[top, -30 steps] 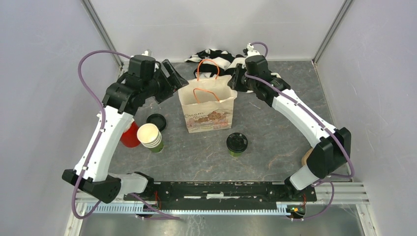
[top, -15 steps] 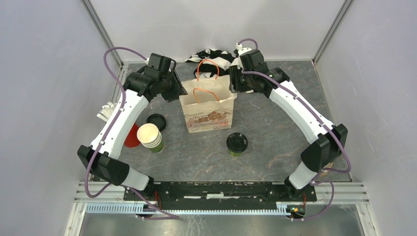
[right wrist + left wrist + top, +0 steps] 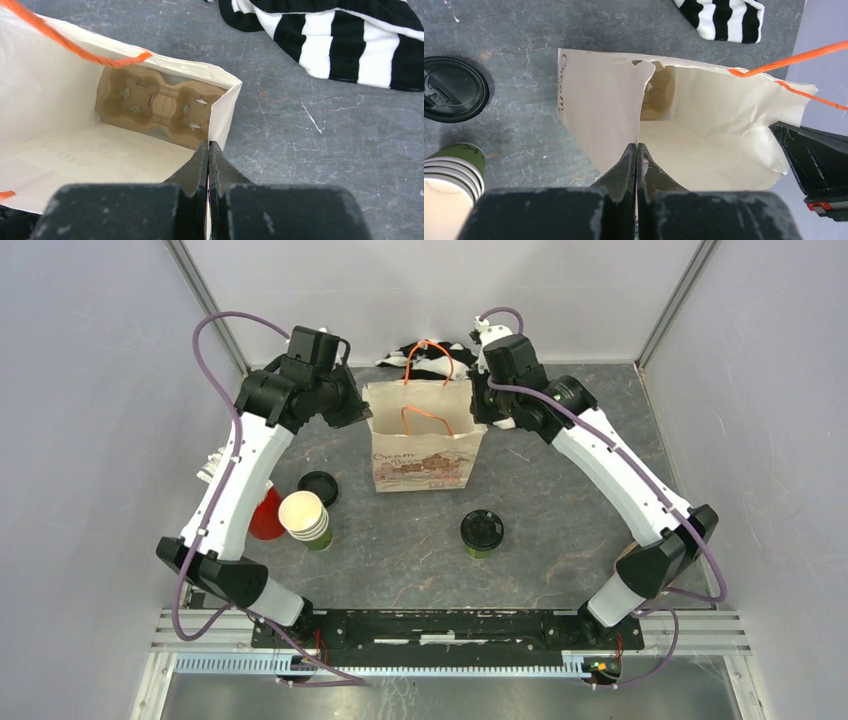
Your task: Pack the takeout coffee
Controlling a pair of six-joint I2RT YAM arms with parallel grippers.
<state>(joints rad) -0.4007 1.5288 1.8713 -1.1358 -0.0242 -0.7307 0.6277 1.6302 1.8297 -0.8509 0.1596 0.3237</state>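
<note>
The takeout coffee (image 3: 482,533), a green cup with a black lid, stands upright on the table in front of the paper bag (image 3: 424,448), apart from both grippers. My left gripper (image 3: 364,408) is shut on the bag's left rim, which the left wrist view shows pinched between the fingers of the left gripper (image 3: 637,146). My right gripper (image 3: 481,405) is shut on the bag's right rim, and its wrist view shows the right gripper (image 3: 208,144) clamping that paper edge. The bag's mouth stands open between them. A brown cardboard cup carrier (image 3: 160,107) lies at the bag's bottom.
A stack of lidless green cups (image 3: 306,519), a loose black lid (image 3: 317,487) and a red cup (image 3: 265,516) sit at the left. A black-and-white striped cloth (image 3: 440,354) lies behind the bag. The orange handles (image 3: 428,362) stick up. Walls close off the back and sides.
Both grippers have closed on the bag's side rims. The bag has shifted slightly toward the back wall, with its mouth held wider.
</note>
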